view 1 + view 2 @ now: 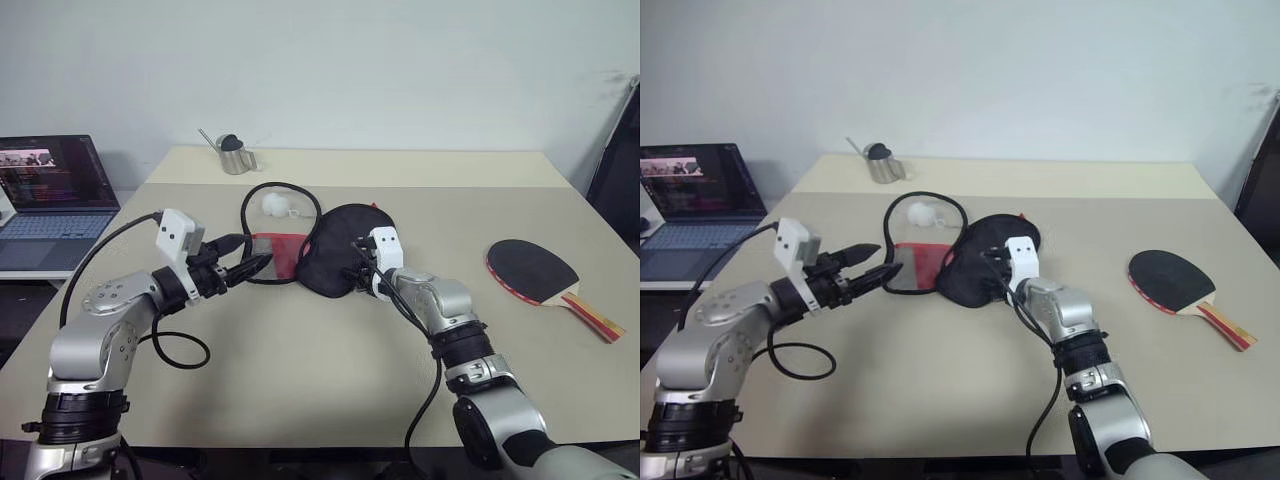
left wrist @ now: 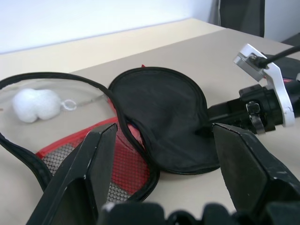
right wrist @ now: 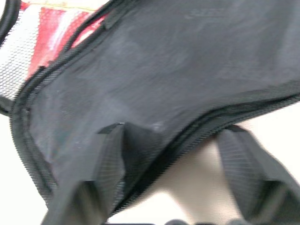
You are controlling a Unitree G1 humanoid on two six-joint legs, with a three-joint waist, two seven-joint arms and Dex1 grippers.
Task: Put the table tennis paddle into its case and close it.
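The case [image 1: 335,250] lies open in the middle of the table, its black flap folded over and its red mesh end [image 1: 282,252] toward my left arm. Its white fluffy charm [image 1: 274,205] rests just behind, inside the loop of the zip edge. The table tennis paddle [image 1: 532,270] lies flat at the right, black face up, well apart from the case. My left gripper [image 1: 255,258] hovers open at the red end, nothing between its fingers. My right gripper [image 3: 173,133] is open at the flap's near side, its fingers [image 3: 101,173] straddling the zip edge.
A laptop [image 1: 50,195] stands open on a lower surface to the left. A small metal pitcher [image 1: 236,156] sits at the back of the table. A black cable [image 1: 180,350] loops on the table by my left arm. A dark object [image 1: 620,150] stands at the far right.
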